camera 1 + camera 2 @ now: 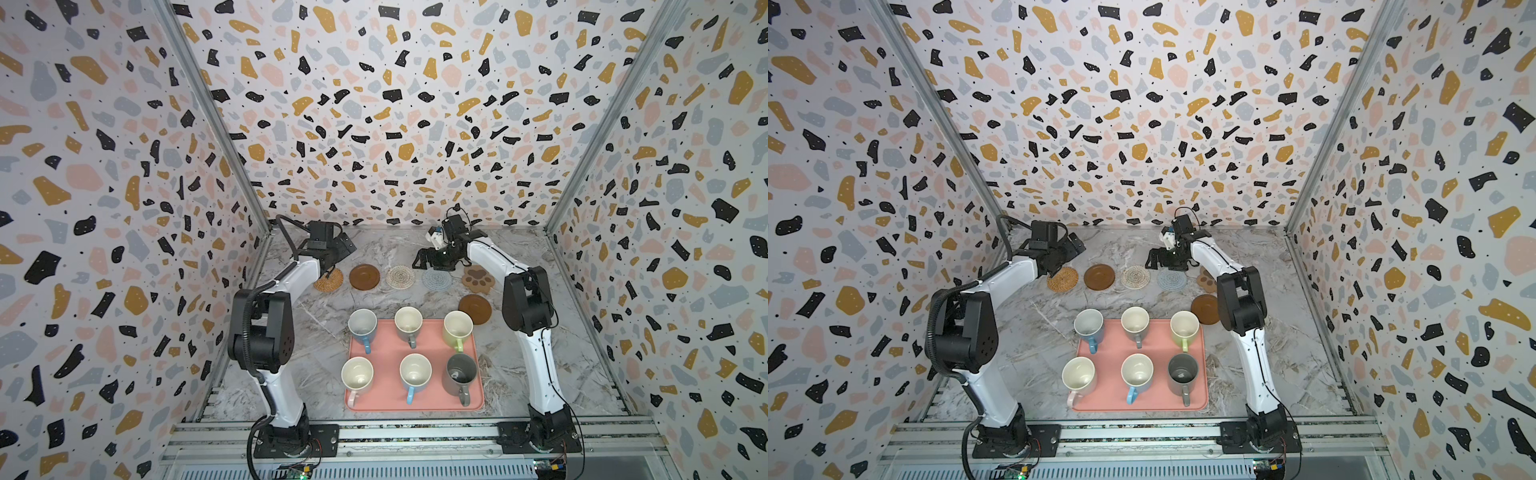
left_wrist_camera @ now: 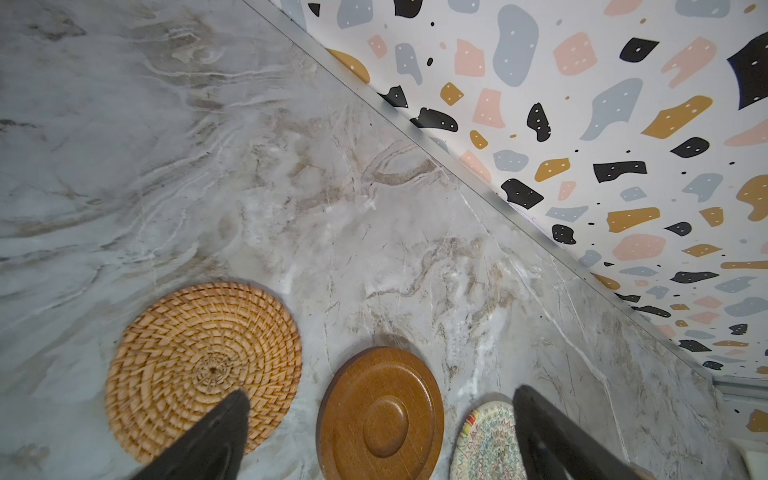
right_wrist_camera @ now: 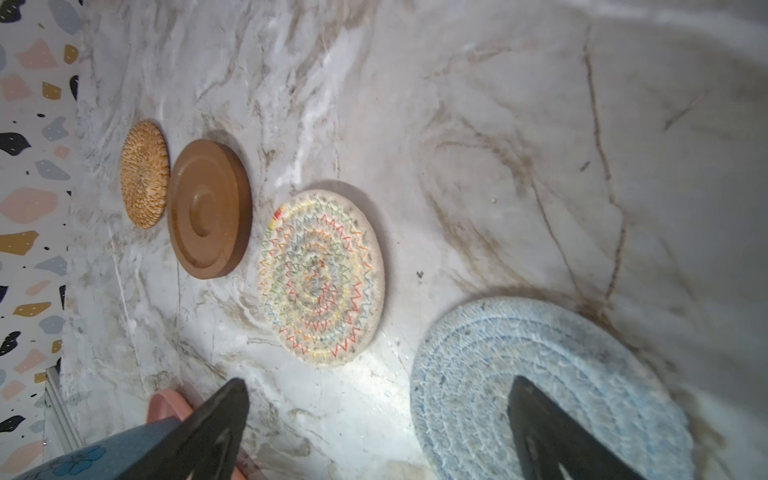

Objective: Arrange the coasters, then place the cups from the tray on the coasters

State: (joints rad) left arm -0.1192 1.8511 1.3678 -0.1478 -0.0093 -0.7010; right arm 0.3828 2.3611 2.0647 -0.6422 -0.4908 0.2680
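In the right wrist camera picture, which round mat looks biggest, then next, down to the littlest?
1. light-blue woven coaster
2. beige zigzag coaster
3. brown disc
4. orange woven coaster
The nearer ones simply look bigger here; their real sizes may be alike.

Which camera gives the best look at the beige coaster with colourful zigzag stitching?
The right wrist view: the beige coaster lies whole and close there, its stitching clear. Both top views show it whole but small. The left wrist view catches only part of it at the frame edge.
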